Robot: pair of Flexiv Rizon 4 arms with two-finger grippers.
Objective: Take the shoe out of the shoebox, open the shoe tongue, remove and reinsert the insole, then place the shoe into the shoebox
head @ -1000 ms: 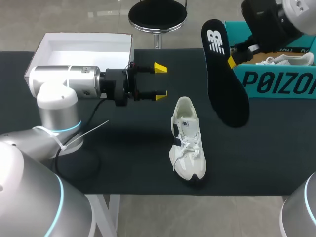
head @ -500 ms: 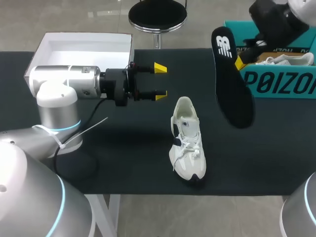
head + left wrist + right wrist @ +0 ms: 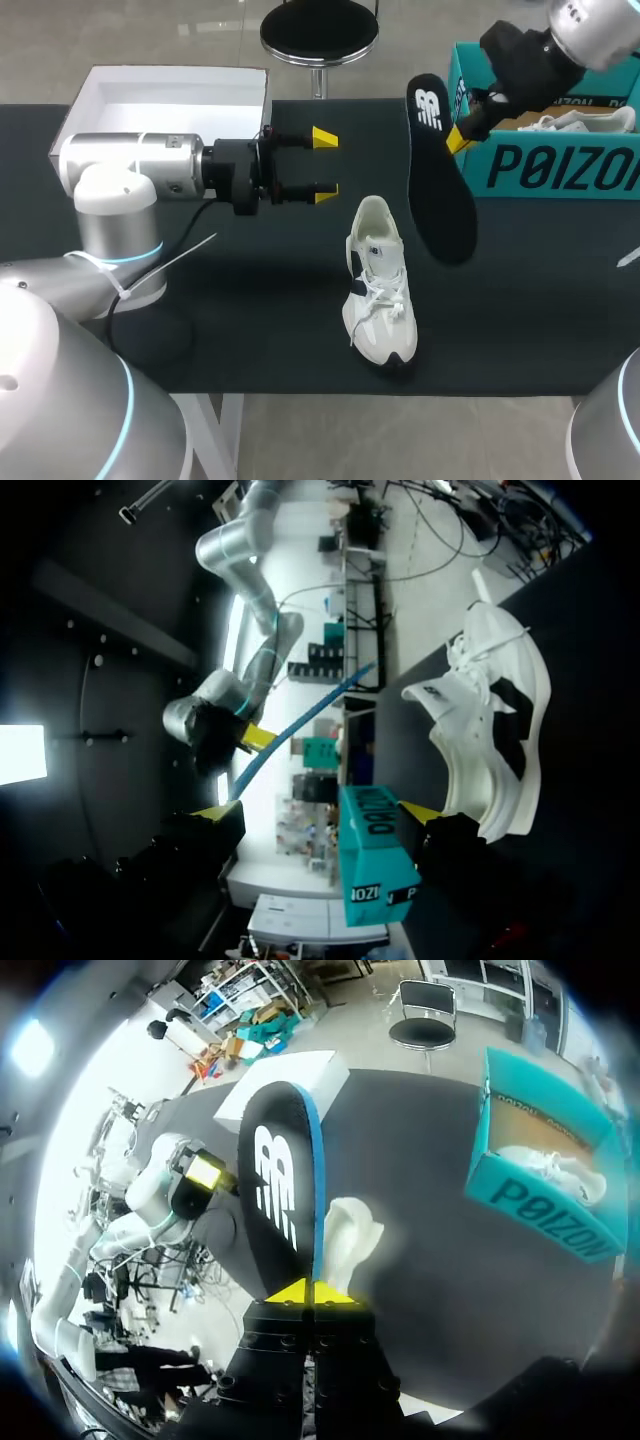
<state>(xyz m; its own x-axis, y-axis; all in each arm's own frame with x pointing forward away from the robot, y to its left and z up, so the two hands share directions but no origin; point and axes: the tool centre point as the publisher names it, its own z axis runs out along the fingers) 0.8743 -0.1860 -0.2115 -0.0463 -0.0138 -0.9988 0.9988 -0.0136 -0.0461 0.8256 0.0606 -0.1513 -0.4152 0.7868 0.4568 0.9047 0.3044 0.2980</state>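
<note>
The right gripper [image 3: 458,136], at the upper right of the head view, pinches a black insole [image 3: 440,185] by its upper edge. The insole hangs in the air, tilted, above the black table [image 3: 250,320]. The white sneaker [image 3: 380,290] lies on the table in the lower centre. The teal shoebox [image 3: 560,165] stands at the right edge. The left gripper [image 3: 325,163], left of centre, holds nothing, its fingers spread apart.

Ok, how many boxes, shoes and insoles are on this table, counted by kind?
Boxes: 2, teal shoebox, white box
Shoes: 2, table shoe, boxed shoe
Insoles: 1, insole in the right end effector
Total: 5
</note>
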